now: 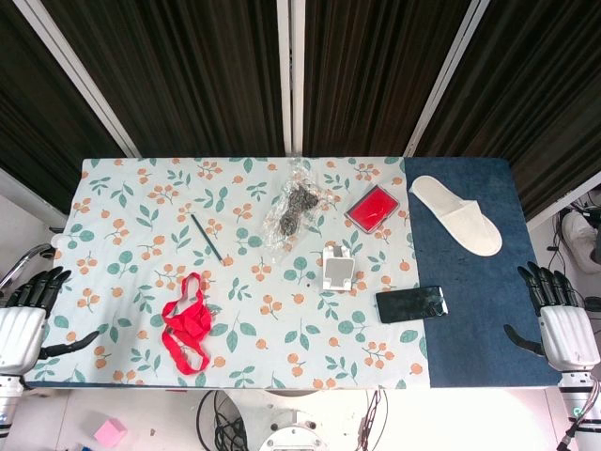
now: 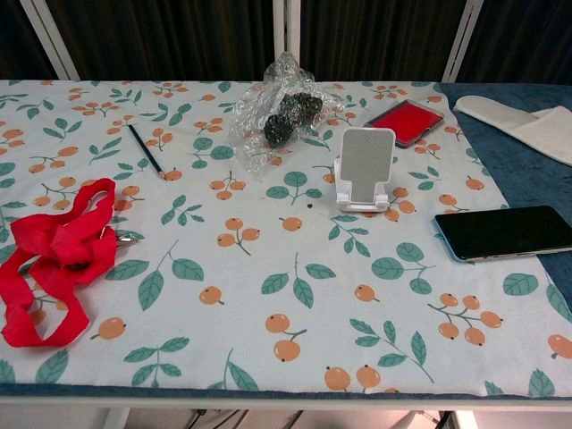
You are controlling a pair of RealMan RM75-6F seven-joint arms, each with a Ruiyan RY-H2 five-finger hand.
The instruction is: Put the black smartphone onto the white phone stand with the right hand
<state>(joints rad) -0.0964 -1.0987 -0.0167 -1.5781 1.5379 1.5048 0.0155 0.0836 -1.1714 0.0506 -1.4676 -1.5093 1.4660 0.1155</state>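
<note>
The black smartphone (image 1: 411,303) (image 2: 505,232) lies flat, screen up, at the right edge of the floral cloth, partly over the blue mat. The white phone stand (image 1: 337,268) (image 2: 364,170) stands upright just left of it and a little farther back, with nothing on it. My right hand (image 1: 560,319) hangs open off the table's right edge, well right of the phone, fingers apart and holding nothing. My left hand (image 1: 26,315) is open off the left edge. Neither hand shows in the chest view.
A red strap (image 1: 188,322) (image 2: 54,259) lies front left, a pencil (image 1: 205,238) (image 2: 146,149) behind it. A crumpled plastic bag with dark lumps (image 1: 295,207) (image 2: 284,112), a red case (image 1: 373,208) (image 2: 405,121) and a white slipper (image 1: 458,213) (image 2: 527,121) lie at the back.
</note>
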